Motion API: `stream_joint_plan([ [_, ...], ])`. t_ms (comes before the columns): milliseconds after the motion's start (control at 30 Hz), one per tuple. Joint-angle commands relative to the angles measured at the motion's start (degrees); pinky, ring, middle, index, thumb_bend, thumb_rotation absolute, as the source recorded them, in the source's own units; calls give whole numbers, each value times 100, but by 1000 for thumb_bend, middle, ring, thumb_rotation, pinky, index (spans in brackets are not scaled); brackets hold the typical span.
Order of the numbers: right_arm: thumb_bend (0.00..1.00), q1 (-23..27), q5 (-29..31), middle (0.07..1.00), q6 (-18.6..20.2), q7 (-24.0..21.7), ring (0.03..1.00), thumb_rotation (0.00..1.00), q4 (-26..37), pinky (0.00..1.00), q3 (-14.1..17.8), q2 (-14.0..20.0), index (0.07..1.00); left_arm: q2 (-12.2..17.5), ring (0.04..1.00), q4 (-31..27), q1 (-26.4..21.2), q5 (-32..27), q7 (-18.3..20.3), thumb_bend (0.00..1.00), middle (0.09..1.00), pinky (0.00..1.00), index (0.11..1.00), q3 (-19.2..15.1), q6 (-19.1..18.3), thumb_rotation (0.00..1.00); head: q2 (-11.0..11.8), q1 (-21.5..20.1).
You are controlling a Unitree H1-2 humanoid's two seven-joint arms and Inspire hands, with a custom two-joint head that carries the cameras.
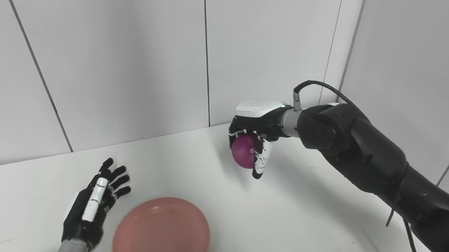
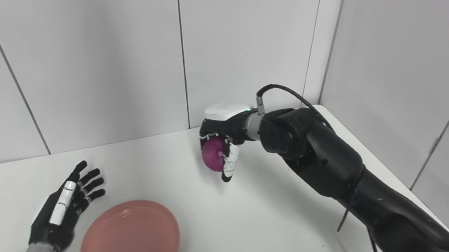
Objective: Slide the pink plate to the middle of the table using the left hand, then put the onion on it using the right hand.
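While the left hand (image 1: pixel 93 200) is held open with fingers spread at lower left, just beside the pink plate (image 1: pixel 161 238) on the white table (image 1: pixel 308 225), the right hand (image 1: pixel 255 139) at centre clasps the purple onion (image 1: pixel 244 151) above the tabletop.

The setting is a robot test enclosure in a laboratory: a bare white matte table (image 1: pixel 307 217) boxed by plain white seamed wall panels (image 1: pixel 127 61) behind and beside the black cabled right hand (image 1: pixel 256 133).
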State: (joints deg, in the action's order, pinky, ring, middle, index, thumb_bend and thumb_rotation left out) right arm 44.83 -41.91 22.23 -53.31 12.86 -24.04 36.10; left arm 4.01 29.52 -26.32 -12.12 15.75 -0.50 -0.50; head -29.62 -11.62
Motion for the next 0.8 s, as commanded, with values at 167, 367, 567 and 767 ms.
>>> stream_joint_plan([
  [167,529,430,110,452,-395,188,448,0,220,369,96,-285,507,-309,827,702,218,267,-191,705,852,747,900,207,-55,734,4,561],
  [367,529,424,299,493,-790,294,495,0,222,431,162,-398,486,-471,825,1024,131,356,-267,738,852,741,899,295,243,740,-12,1140],
  [567,530,431,477,458,-1109,369,421,0,101,353,132,-490,498,-618,827,1347,16,421,-325,743,865,745,908,329,461,751,-39,1635],
  [767,529,415,522,463,-1321,367,420,0,-76,339,33,-627,497,-705,812,1565,-74,474,-395,781,849,730,894,309,639,745,-28,1923],
])
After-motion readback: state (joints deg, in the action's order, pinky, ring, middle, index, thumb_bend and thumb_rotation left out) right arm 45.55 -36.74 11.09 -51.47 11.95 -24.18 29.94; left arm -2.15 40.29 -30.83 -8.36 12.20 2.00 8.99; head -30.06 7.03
